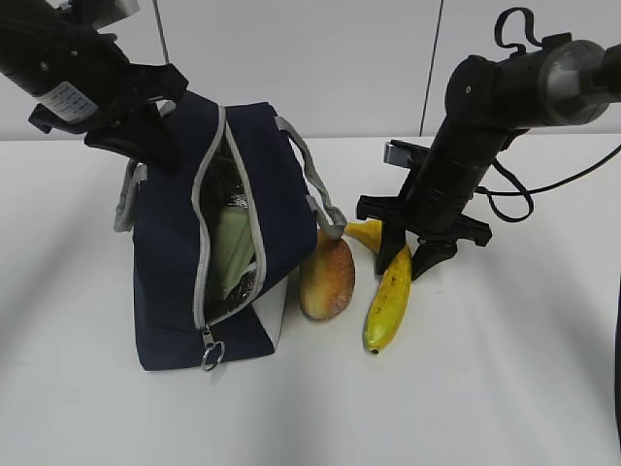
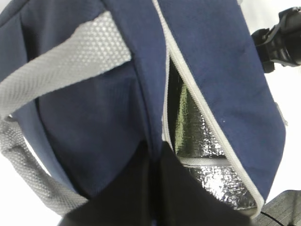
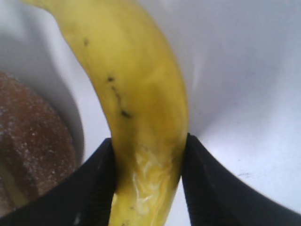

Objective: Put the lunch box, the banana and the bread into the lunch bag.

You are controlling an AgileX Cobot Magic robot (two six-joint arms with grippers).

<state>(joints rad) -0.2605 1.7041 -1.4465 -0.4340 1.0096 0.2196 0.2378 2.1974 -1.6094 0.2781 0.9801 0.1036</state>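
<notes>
The bag (image 1: 175,291) stands at the left centre of the exterior frame, its zipper run open from top to the ring pull (image 1: 212,355) at the lower front. Through the gap the silver lining (image 2: 197,136) shows, and the pale green lid of the lunch box (image 1: 231,250) sits inside, upright against the lining. A grey handle (image 1: 310,180) droops over the bag's right side.

The left gripper (image 1: 146,136), at upper left, is clenched on the bag's top fabric beside the zipper; in the left wrist view the dark fingers (image 2: 141,188) pinch the navy cloth at the lower edge.

Just right of the bag the bread (image 1: 327,277) lies on the white table (image 1: 485,388), touching the bag's lower corner. The banana (image 1: 390,291) lies beside it at centre right, close but not clearly touching.

The right gripper (image 1: 417,254) stands over the banana's upper end; in the right wrist view both fingers (image 3: 94,188) press against the banana's sides, grasping it while it rests on the table.
</notes>
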